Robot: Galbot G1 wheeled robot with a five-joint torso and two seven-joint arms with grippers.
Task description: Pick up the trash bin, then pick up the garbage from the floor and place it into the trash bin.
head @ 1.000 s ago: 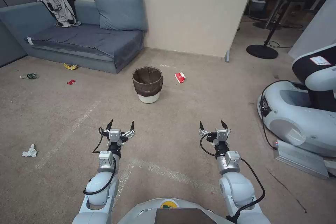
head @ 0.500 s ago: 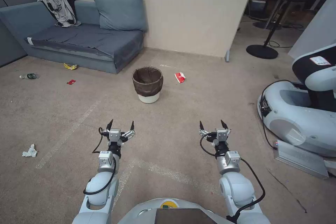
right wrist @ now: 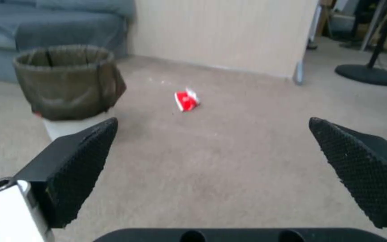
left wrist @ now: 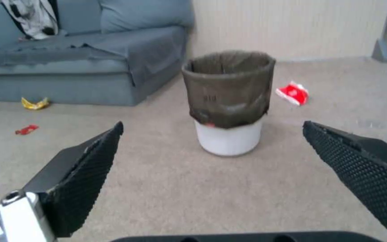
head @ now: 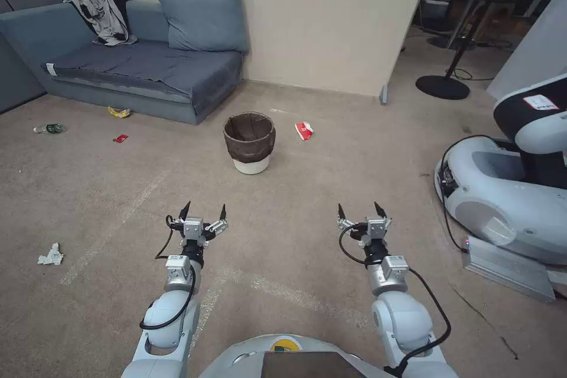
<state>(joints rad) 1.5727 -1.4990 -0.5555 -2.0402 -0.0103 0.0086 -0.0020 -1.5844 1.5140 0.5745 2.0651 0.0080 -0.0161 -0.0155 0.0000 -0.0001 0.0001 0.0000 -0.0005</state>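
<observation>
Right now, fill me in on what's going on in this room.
Nothing is held yet. The left tool and right tool hang open and empty above the carpet, well short of the bin, which stands upright on the floor by the sofa. Litter lies scattered on the floor: a red carton beside the bin, a yellow wrapper, a red wrapper, a bottle and a tissue.

— Where does the head camera sit?

— High on the robot, tilted forward and down over both arms, taking in the carpet as far as the sofa [head: 136, 65] and wall.

— And the wrist ones?

— Low, near the floor, each facing forward between its own spread fingers. Both catch the bin [left wrist: 227, 101] and the red carton [right wrist: 186, 99], which the head view sees from well back.
</observation>
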